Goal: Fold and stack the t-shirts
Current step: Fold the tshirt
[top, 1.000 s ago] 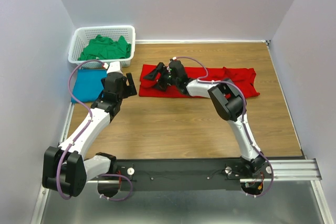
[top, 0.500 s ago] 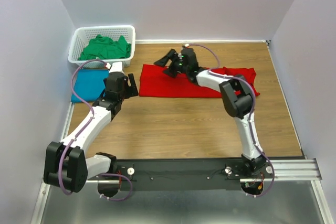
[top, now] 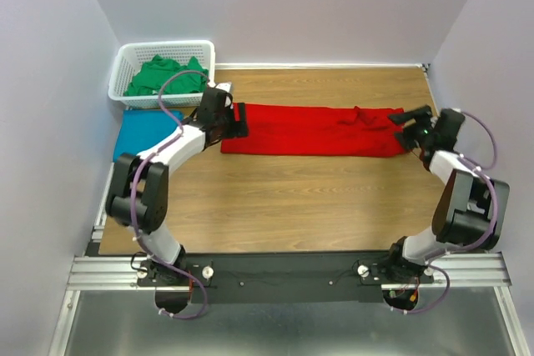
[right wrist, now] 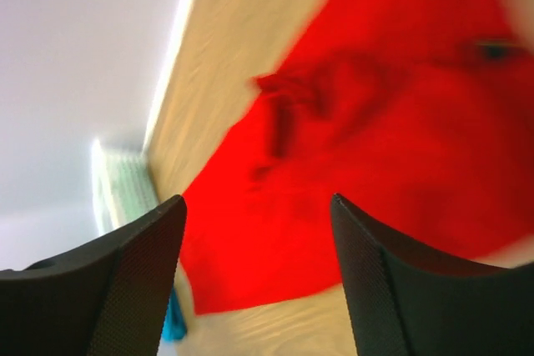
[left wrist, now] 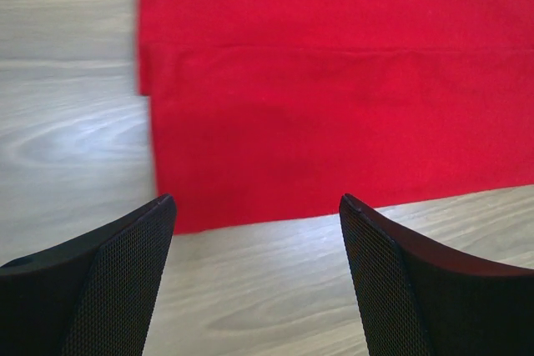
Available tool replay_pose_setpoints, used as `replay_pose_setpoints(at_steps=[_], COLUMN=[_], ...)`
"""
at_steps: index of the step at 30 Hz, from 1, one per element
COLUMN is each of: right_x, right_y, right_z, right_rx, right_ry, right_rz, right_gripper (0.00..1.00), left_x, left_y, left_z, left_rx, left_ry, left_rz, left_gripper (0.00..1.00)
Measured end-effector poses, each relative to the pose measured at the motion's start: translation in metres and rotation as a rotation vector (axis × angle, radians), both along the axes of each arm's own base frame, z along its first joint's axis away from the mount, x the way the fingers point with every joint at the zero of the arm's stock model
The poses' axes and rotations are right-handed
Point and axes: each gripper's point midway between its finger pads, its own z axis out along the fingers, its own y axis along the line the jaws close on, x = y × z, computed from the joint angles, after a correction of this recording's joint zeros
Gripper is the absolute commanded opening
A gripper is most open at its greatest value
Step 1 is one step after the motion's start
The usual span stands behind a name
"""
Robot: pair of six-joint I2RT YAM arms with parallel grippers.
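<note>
White arms (top: 179, 141) with black joints, looping purple cables (top: 164, 92) and black mesh-textured gripper fingers (left wrist: 113, 289).

3 t-shirts (top: 317, 129), 1 basket (top: 167, 44)

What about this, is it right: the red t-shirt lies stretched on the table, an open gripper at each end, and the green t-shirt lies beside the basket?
No. The top view shows the green t-shirt inside the white basket, not beside it. The red t-shirt, left gripper and right gripper are as stated.
</note>
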Motion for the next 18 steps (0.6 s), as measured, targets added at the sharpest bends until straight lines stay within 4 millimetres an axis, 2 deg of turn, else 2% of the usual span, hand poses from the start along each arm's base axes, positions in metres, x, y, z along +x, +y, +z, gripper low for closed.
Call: replay_pose_setpoints(at_steps=[1, 3, 5, 9, 18], right_x=[-0.013, -0.033, -0.047, -0.068, -0.08], right_y=[-0.021, -0.044, -0.057, -0.069, -0.1], right_z=[-0.007, -0.022, -0.036, -0.062, -0.076], right_rx=[0.0, 0.006, 0.013, 0.022, 0.0], right_ry=[0.019, 0.06, 0.101, 0.179, 0.213], right_rz=[-0.052, -0.119, -0.164, -0.217, -0.29], right_gripper=[0.73, 0.7, 0.69, 0.65, 0.61], left_x=[0.002, 0.006, 0.009, 0.006, 0.005], left_y=[-0.004, -0.012, -0.014, -0.012, -0.009], left_z=[-0.008, -0.026, -0.042, -0.074, -0.081], left_rx=[0.001, 0.009, 0.023, 0.064, 0.087], left_ry=[0.024, 0.087, 0.135, 0.23, 0.236], left_rz=[-0.013, -0.036, -0.043, -0.055, -0.06], left_gripper=[0.86, 0.86, 0.86, 0.86, 0.86])
